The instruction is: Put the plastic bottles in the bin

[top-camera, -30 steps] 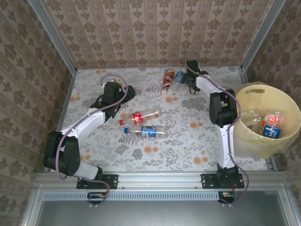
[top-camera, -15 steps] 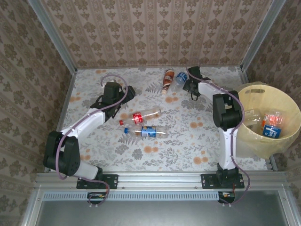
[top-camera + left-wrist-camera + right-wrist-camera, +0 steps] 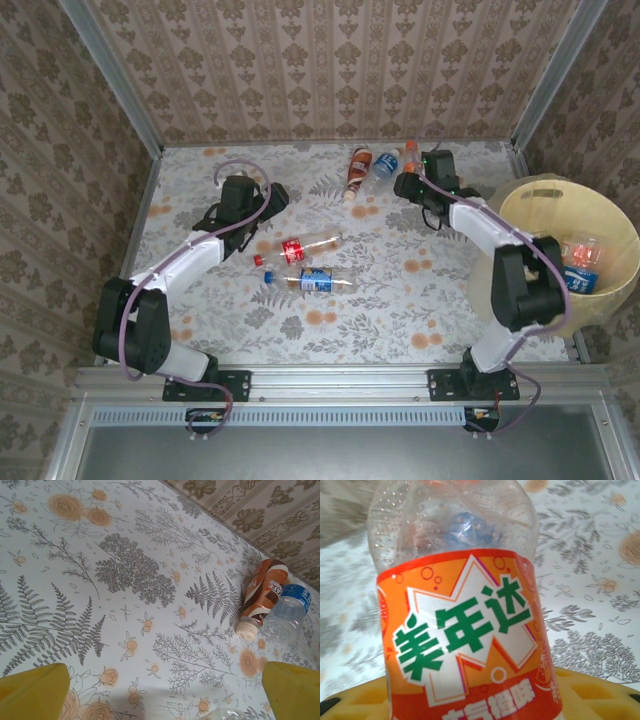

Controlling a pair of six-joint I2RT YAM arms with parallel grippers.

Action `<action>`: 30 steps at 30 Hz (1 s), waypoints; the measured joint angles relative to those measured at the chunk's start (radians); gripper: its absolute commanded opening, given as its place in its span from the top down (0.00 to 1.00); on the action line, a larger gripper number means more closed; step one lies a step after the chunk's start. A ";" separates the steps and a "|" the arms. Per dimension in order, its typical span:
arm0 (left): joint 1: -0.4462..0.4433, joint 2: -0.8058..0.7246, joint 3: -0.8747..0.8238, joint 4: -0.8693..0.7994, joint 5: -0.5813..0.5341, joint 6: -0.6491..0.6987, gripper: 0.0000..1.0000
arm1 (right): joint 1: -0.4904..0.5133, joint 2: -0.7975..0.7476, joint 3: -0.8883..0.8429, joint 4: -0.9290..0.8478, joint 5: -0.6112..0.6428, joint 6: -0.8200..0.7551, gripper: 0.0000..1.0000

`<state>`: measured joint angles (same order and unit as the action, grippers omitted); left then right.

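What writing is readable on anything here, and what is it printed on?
"美年达", green characters on the orange-label bottle; the line beneath is cut off.
White lettering on the brown bottle: too blurred.
Print on the blue-label bottle: too blurred.
Print on the red-label bottle: too small.

— Where does the bin stand?
— At the right edge of the table, with binned bottles inside it.
— And on the table?
— The far bottles lie side by side by the far edge, around the centre. The middle bottles lie mid-table, one just nearer than the other.
— The grippers?
— The left gripper is just beyond the left end of the middle bottles. The right gripper is between the far bottles and the bin, with the held bottle between its fingers.
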<state>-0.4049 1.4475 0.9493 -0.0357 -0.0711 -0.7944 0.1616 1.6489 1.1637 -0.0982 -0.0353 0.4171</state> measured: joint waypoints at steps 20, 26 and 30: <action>-0.133 0.117 0.153 0.039 0.087 0.050 0.00 | -0.048 -0.584 -0.050 -0.175 -0.162 -0.182 0.55; -0.131 0.156 0.167 0.052 0.096 0.054 0.00 | -0.188 -0.666 0.013 -0.319 -0.201 -0.177 0.55; -0.131 0.184 0.172 0.052 0.106 0.053 0.00 | -0.294 -0.730 0.064 -0.396 -0.217 -0.185 0.55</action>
<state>-0.5362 1.6318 1.1210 0.0162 0.0349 -0.7410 -0.1329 0.9188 1.2274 -0.4946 -0.2520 0.2325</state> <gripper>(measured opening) 0.999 0.572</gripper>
